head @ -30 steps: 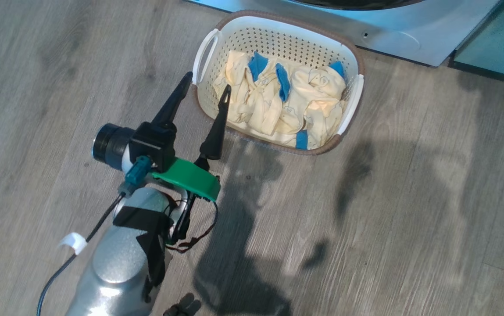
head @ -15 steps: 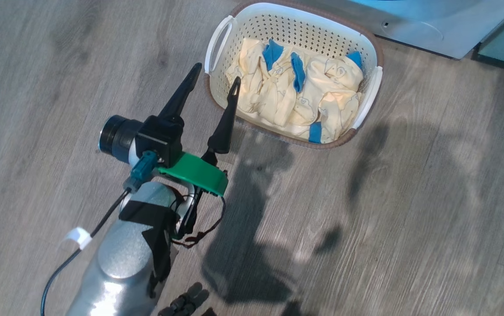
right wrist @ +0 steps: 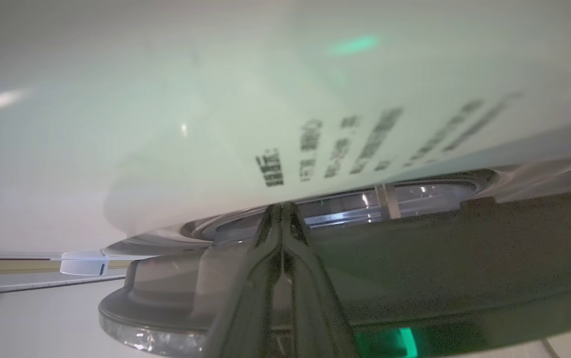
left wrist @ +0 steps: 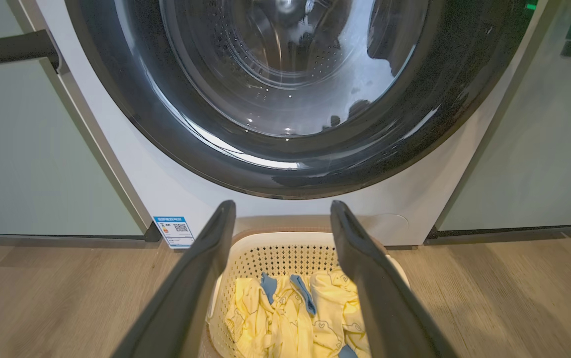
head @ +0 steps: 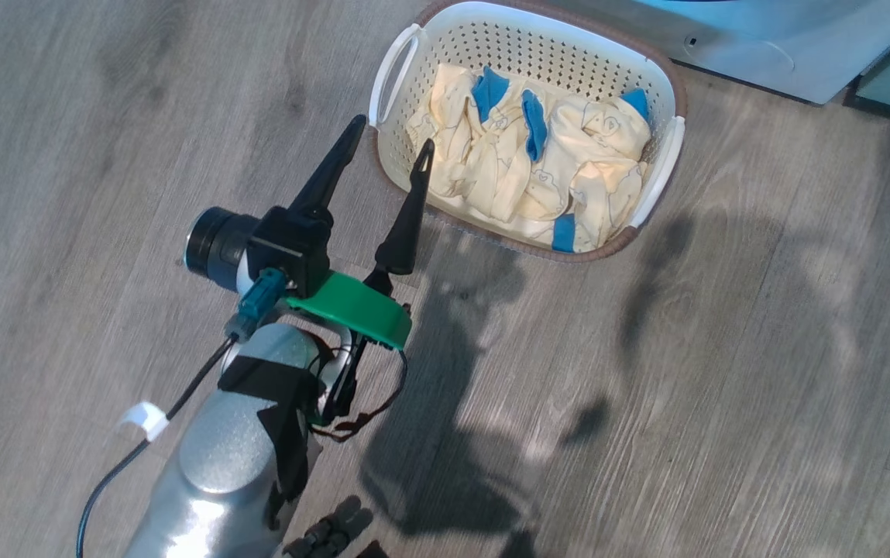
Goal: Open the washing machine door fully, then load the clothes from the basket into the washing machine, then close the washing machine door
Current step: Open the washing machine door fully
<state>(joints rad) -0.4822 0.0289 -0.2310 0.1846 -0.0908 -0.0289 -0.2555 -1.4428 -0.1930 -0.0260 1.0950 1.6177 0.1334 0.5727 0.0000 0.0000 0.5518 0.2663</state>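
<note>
Left claw (head: 390, 138) hovers with fingers spread, basket (head: 568, 46) of clothes (head: 545, 170) just beyond its tips; right claw (right wrist: 283, 214), fingers pressed together, sits at the washing machine door (left wrist: 116, 94)

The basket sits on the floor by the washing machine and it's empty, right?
Not quite. The basket isn't empty: it holds yellow clothes with blue patches, as the head view shows. It does sit on the floor by the washing machine.
</note>
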